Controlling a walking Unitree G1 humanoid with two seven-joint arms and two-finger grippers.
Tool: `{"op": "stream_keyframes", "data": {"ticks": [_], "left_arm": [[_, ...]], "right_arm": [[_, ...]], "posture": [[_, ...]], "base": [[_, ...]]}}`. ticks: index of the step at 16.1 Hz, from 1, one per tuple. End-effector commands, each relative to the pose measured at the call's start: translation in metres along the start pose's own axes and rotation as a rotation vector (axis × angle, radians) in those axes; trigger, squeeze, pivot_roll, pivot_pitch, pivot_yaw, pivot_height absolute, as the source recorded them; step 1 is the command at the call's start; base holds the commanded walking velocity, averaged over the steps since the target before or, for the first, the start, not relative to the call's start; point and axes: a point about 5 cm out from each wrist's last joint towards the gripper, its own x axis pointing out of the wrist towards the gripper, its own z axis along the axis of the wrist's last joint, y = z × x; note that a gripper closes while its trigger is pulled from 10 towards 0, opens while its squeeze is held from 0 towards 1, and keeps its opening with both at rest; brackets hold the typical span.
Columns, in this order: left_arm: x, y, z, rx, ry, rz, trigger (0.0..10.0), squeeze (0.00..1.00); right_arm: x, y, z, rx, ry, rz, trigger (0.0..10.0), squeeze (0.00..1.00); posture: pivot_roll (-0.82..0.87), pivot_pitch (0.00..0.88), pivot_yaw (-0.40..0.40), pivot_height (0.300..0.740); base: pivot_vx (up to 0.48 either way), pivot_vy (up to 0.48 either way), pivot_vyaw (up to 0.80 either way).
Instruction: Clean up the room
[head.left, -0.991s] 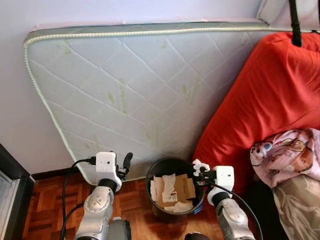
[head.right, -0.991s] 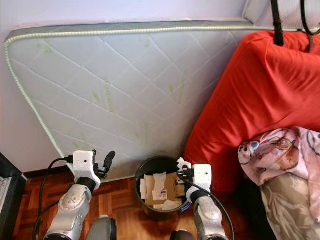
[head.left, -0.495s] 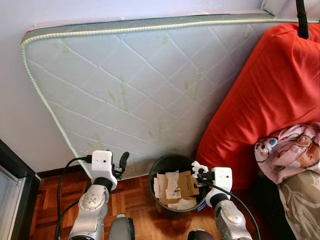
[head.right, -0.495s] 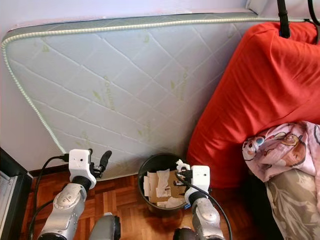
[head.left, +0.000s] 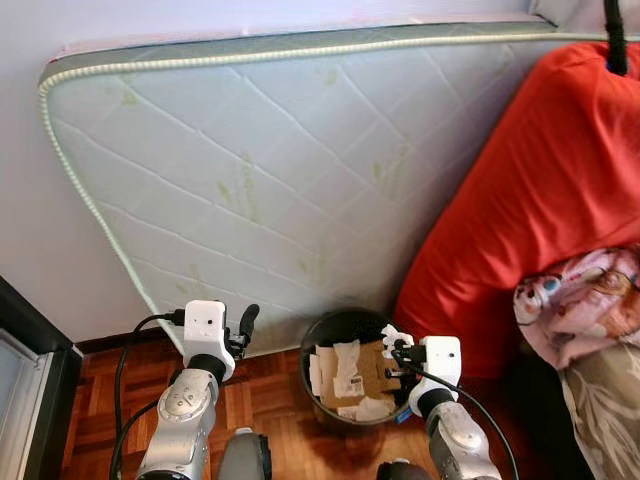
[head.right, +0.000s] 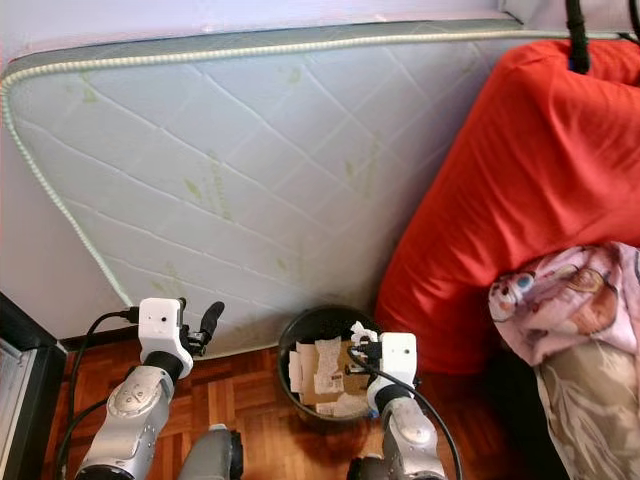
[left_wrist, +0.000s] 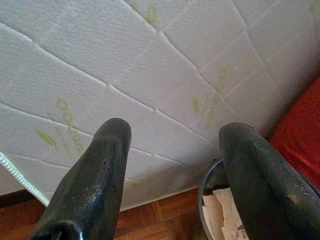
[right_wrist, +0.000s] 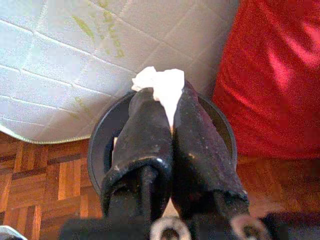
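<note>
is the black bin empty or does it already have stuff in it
Partly full. The black bin holds cardboard pieces and white paper scraps, with its inner wall showing above them.

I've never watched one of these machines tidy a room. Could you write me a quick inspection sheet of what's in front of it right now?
Surface: brown wooden parquet floor.
Job's things: round black waste bin holding cardboard and paper scraps; crumpled white tissue.
Clutter: pink patterned blanket.
Grippers: right pincer shut on the tissue above the bin; left pincer open, holding nothing.
Cables: black cable looping beside the left arm.
Surroundings: white quilted mattress leaning on the wall; big red cushion.
</note>
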Motion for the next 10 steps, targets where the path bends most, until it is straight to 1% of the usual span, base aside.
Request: {"op": "stream_keyframes", "data": {"ticks": [1, 7, 10], "left_arm": [[-0.0007, 0.0017, -0.0001, 0.004, 0.011, -0.004, 10.0, 0.0], [-0.0005, 0.0008, -0.0003, 0.006, 0.01, -0.009, 10.0, 0.0], [-0.0006, -0.0001, 0.0009, 0.005, 0.002, -0.014, 10.0, 0.0]], "right_arm": [[0.0014, 0.0022, 0.0004, -0.006, 0.006, 0.005, 10.0, 0.0], [0.0029, 0.0018, 0.0025, -0.008, 0.004, 0.009, 10.0, 0.0], [0.0042, 0.0049, 0.0025, -0.012, 0.014, 0.032, 10.0, 0.0]], "posture": [[0.05, 0.097, -0.033, 0.647], [0.05, 0.081, -0.03, 0.647], [0.05, 0.08, -0.032, 0.647]], "base": [[0.289, 0.0, 0.0], [0.296, 0.0, 0.0], [0.0, 0.0, 0.0]]}}
